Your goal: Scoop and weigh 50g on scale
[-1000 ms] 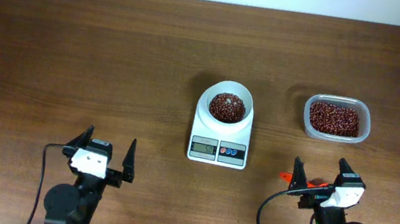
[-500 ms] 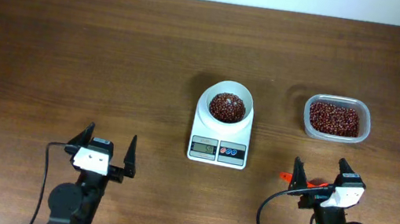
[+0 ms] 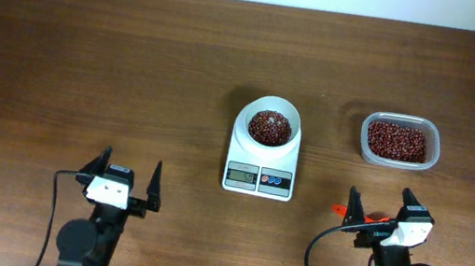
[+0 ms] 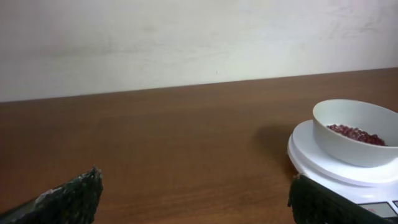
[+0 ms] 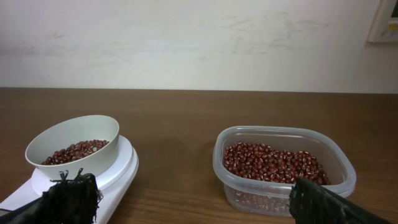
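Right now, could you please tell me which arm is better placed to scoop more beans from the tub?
Probably the right. The right end effector, open, faces the tub of red beans, with an orange item, possibly the scoop, beside it. The left end effector is farther off, beyond the scale.

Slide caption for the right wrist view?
Round white bowl of red beans atop the small white digital scale, left of a clear plastic tub of red beans.

scale display unreadable, orange object partly hidden
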